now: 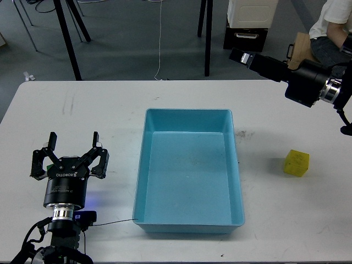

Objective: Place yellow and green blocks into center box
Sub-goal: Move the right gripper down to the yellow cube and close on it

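Note:
The blue center box [188,112] stands empty in the middle of the white table. A yellow block [296,163] lies on the table to its right, with nothing touching it. My right arm is raised at the top right and points left. Its gripper [240,56] is above the table's far edge, seen edge-on, so its fingers cannot be told apart. My left gripper [72,144] is open at the left of the box, fingers pointing away from me. A small patch of green [48,164] shows under its left finger; the green block is mostly hidden.
Beyond the table's far edge are black stand legs [70,44], a black case [245,38], a cardboard box [298,58] and a seated person [333,27]. A thin black cable [113,222] runs from my left arm to the box's front corner.

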Tool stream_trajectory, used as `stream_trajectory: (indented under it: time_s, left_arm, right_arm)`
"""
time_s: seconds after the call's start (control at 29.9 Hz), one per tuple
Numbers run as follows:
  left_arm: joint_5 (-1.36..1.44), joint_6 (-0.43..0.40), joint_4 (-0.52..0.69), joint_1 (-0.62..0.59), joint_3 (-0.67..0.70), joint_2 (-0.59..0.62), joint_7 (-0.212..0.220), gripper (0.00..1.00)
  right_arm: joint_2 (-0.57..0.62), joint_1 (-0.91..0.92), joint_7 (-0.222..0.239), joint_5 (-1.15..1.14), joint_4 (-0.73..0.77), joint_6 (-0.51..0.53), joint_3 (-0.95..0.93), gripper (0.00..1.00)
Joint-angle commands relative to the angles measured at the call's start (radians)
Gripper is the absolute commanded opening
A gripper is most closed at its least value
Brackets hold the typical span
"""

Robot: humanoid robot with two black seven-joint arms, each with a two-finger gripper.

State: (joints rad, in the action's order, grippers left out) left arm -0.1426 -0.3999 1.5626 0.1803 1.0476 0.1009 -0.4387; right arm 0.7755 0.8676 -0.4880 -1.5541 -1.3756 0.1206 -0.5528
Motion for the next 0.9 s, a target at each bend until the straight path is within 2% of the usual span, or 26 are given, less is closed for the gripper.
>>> stream_trajectory:
  time_s: [0.0,0.27,0.44,0.87]
  left_arm:
    - [0.000,-0.001,-0.010,-0.001,-0.001,0.000,-0.015,1.00]
    - [0.000,-0.001,-0.012,-0.005,-0.001,0.000,-0.022,1.00]
    - [0.000,-0.001,-0.012,-0.007,-0.001,0.000,-0.022,1.00]
    - [0.000,0.001,-0.013,-0.015,-0.003,-0.001,-0.022,1.00]
  right_arm:
    - [0.094,0.048,-0.001,-0.141,-0.034,-0.004,0.079,0.98]
    - [0.254,0.082,-0.001,-0.234,-0.077,0.005,0.191,0.98]
    - [0.326,0.080,-0.001,-0.484,-0.086,0.005,0.257,0.98]
    - [0.298,0.067,-0.001,-0.551,-0.004,0.005,0.465,0.98]
